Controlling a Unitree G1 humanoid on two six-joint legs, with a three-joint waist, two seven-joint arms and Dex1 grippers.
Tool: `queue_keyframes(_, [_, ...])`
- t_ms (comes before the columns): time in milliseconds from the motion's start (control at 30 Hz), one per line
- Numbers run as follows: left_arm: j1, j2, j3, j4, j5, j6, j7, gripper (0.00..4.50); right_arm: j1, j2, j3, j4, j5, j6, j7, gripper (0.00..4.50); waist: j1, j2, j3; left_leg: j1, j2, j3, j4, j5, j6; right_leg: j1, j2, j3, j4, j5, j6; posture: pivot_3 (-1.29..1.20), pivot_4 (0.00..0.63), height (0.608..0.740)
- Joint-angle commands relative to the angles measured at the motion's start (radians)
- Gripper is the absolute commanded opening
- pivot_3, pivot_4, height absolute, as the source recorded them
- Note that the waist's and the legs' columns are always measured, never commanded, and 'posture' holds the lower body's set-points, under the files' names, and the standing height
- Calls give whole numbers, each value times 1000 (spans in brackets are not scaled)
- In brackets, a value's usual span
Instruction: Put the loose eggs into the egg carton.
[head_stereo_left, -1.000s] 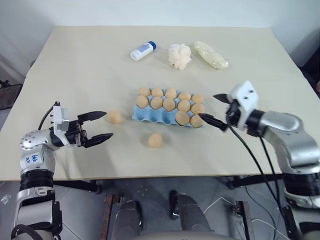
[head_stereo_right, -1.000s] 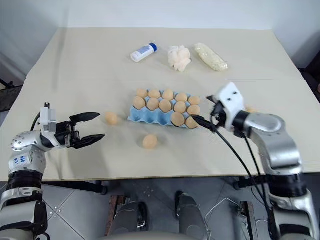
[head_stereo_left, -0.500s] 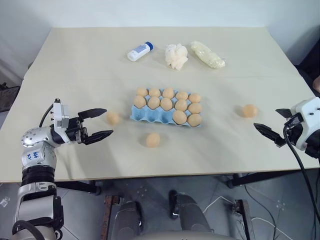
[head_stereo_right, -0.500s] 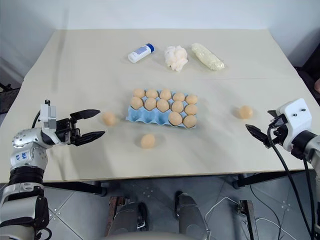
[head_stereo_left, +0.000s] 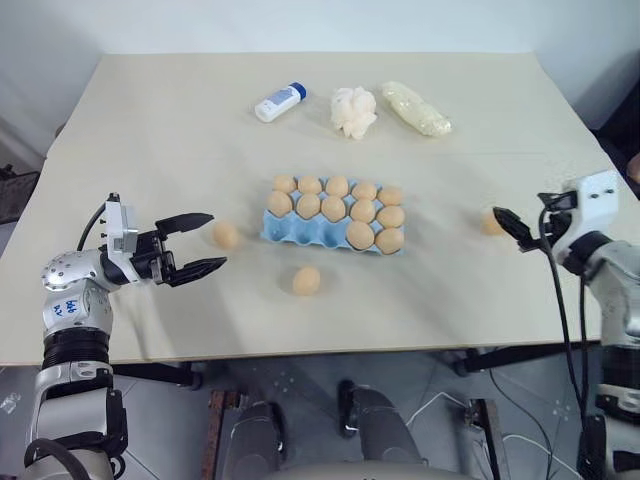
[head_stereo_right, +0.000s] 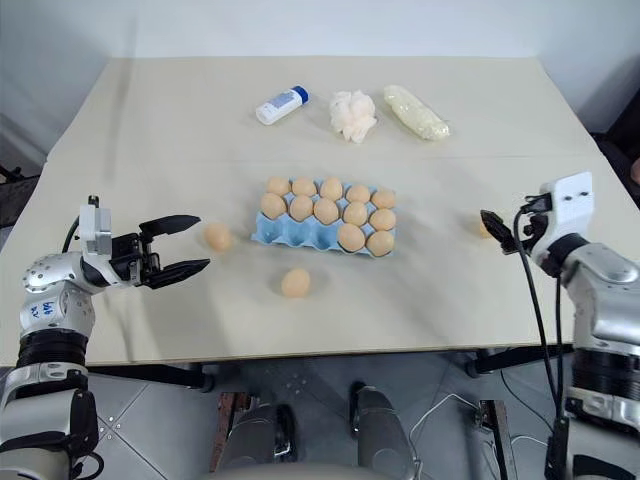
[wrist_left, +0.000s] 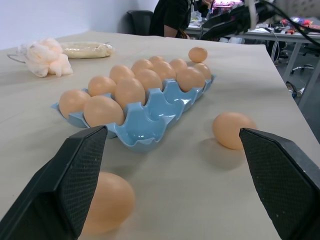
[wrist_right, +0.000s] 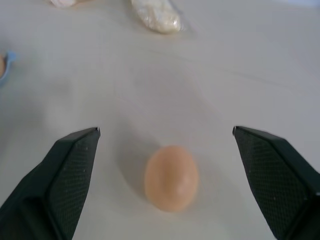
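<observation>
The blue egg carton (head_stereo_left: 335, 218) sits mid-worktop (head_stereo_left: 180, 130) with ten eggs filling its two far rows; the near row of cups is bare but for two eggs at its right end. Three loose eggs lie around the carton: one just left of it (head_stereo_left: 226, 234), one near its front (head_stereo_left: 306, 281), one well to its right (wrist_right: 171, 177). The left claw (head_stereo_left: 198, 243) gapes wide, empty, left of the carton. The right claw (wrist_right: 165, 172) spreads wide, empty, with the right-hand egg lying ahead of and below its fingertips.

The left gripper (head_stereo_left: 197, 243) is held level, pointing inward and forward, its two black fingers (head_stereo_left: 186, 220) spread wide with nothing between them. The right gripper (wrist_right: 165, 170) reaches inward at the right side, its fingers (wrist_right: 70, 170) also spread wide apart, empty, tips slightly lowered.
</observation>
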Motion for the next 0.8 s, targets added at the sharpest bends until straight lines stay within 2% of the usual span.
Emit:
queue_keyframes(33, [6, 14, 21, -37, -14, -3, 8, 4500, -60, 12, 26, 101, -41, -82, -27, 4460, 0, 0, 0, 0, 0, 0, 0, 0, 0, 0, 0, 0, 0, 0, 0, 0, 150, 740])
queue_keyframes(400, [32, 16, 33, -67, -21, 0, 26, 4500, -152, 36, 97, 353, -118, -190, -66, 4460, -6, 1, 0, 1, 0, 0, 1, 0, 0, 0, 0, 0, 2, 0, 0, 0, 150, 740])
queue_keyframes(500, [36, 13, 34, -72, -23, 1, 30, 4500, -157, 42, 95, 356, -106, -214, -60, 3897, -13, 1, 0, 1, 0, 0, 1, 0, -1, 0, -1, 0, 3, 0, 0, 0, 150, 740])
queue_keyframes(700, [39, 10, 34, -76, -25, -1, 32, 4500, -156, 39, 85, 319, -86, -207, -56, 1853, -20, 1, 0, 1, 0, 0, 1, 1, -1, 0, -1, 0, 4, 0, 0, 0, 150, 740])
queue_keyframes(733, [40, 10, 34, -76, -25, -1, 32, 4500, -151, 36, 85, 296, -82, -200, -54, 1632, -20, 1, 1, 1, 0, 0, 1, 1, -1, 0, -1, 0, 5, 0, 0, 0, 150, 740])
queue_keyframes(800, [43, 11, 34, -77, -27, -2, 31, 4500, -141, 32, 83, 253, -75, -185, -53, 1502, -21, 1, 1, 1, 0, 0, 1, 1, -1, 0, -1, 0, 5, 0, 0, 0, 150, 740])
